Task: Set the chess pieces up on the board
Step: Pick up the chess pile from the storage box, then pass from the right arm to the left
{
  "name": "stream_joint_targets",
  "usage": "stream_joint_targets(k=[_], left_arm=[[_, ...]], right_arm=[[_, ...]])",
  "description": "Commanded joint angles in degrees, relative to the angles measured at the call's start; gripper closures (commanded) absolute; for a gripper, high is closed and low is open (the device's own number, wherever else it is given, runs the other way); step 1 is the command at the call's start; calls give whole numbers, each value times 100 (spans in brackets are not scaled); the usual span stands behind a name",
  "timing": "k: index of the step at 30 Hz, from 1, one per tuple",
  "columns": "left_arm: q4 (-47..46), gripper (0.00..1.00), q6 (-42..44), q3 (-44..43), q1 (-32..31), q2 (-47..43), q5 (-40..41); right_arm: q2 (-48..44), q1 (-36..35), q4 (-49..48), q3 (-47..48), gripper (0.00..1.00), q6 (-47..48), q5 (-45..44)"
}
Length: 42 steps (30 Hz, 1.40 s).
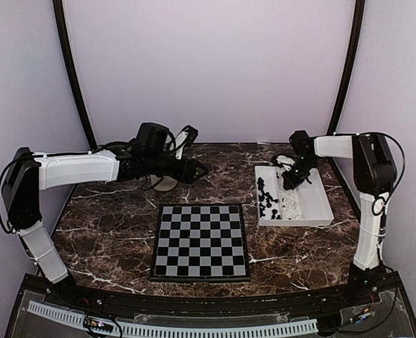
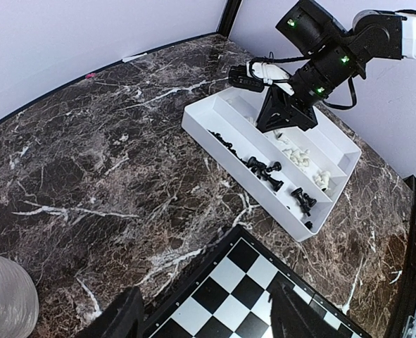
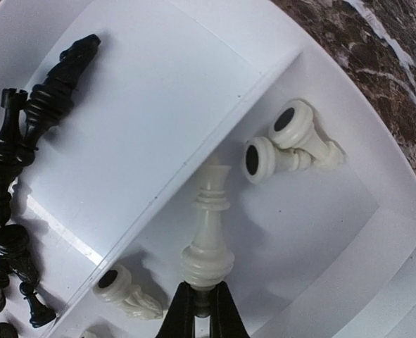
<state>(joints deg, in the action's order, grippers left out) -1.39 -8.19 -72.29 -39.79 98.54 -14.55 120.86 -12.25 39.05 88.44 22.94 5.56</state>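
Chess pieces [image 1: 267,199]: small black and white plastic chessmen, all lying loose in the white tray [image 1: 320,211], which sits at about two o'clock from the board [image 1: 200,241] in the overhead view. The black lot is in the tray's nine-o'clock compartment and the white lot in the one beside it toward three o'clock. No piece stands on the board yet. Item in hand: one tall white piece [image 3: 208,225], on its side among the white lot, with its flared head toward twelve o'clock in the right wrist view and its broad foot toward six. Two white pawns [image 3: 285,144] lie at its one o'clock, apart from it. Right gripper [image 3: 200,306]: jaws closed right down, tips pinching the foot end of that piece as far as I can make out. Left gripper [image 2: 206,303]: jaws wide apart, holding nothing, hovering past the board's twelve-o'clock edge. Handling, my judgement: light, rigid and glossy, and round in section, so it can roll on the tray floor and may swivel or slip out of a pinch. A hold at the foot leaves the long body levered out. I would rather take it across the narrow stem just under the collar, leaving the foot free to stand on a square.
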Motion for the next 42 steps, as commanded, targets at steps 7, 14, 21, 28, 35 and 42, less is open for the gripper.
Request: stream_joint_targets(k=[7, 14, 21, 28, 35, 42], left_arm=[[100, 36, -72, -180, -33, 3, -107], [2, 36, -443, -206, -39, 57, -277], [-1106, 30, -1738, -114, -50, 206, -1092], [-2440, 27, -3154, -98, -192, 610, -1660], [-2973, 24, -3910, -104, -454, 890, -1610], [-2714, 33, -4103, -158, -514, 1018, -1664]], right_arm=[[-782, 143, 42, -509, 100, -18, -69], [-1737, 144, -63, -1071, 100, 12, 621], [-2706, -161, -245, -1624, 100, 108, 2073], [-3119, -993, -176, -1688, 100, 379, 2624], [-2926, -1513, 48, -1360, 100, 418, 2934], [-2966, -1737, 68, -1382, 100, 404, 2973]])
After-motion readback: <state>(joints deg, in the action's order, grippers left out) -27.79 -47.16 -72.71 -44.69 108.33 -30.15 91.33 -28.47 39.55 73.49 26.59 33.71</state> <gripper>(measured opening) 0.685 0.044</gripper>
